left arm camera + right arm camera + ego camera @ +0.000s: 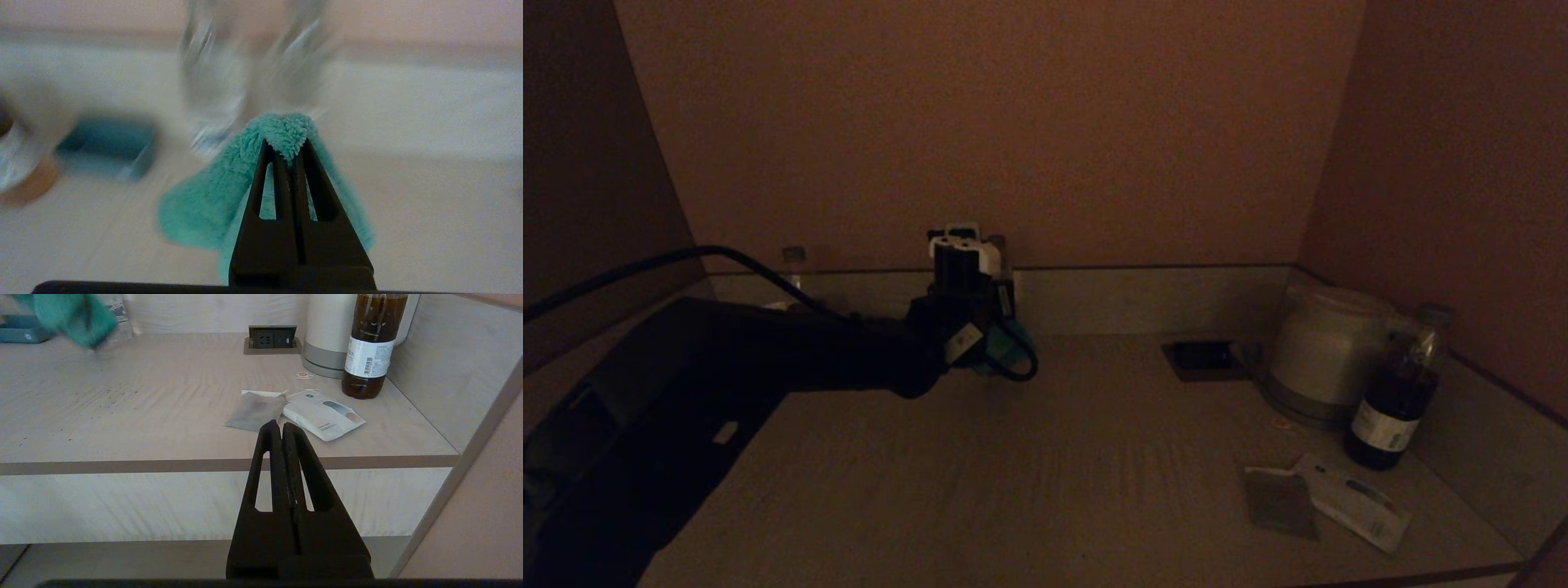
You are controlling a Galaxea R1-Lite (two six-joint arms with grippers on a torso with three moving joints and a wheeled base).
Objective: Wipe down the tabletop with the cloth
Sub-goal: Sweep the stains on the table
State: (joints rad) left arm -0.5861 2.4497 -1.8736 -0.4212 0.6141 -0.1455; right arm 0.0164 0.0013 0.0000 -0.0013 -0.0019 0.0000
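Fluffy teal cloth (282, 134) pinched in closed left pincer (291, 153), hanging above streaky wood-grain bench (1045, 457). Dark liquid in clear bottle (369, 343). Right pincer (282, 428) closed, empty, parked before the bench edge.

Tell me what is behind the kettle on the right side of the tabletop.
Behind the kettle only the tabletop's low rim and the reddish-brown wall show. The kettle's own body covers the spot directly behind it.
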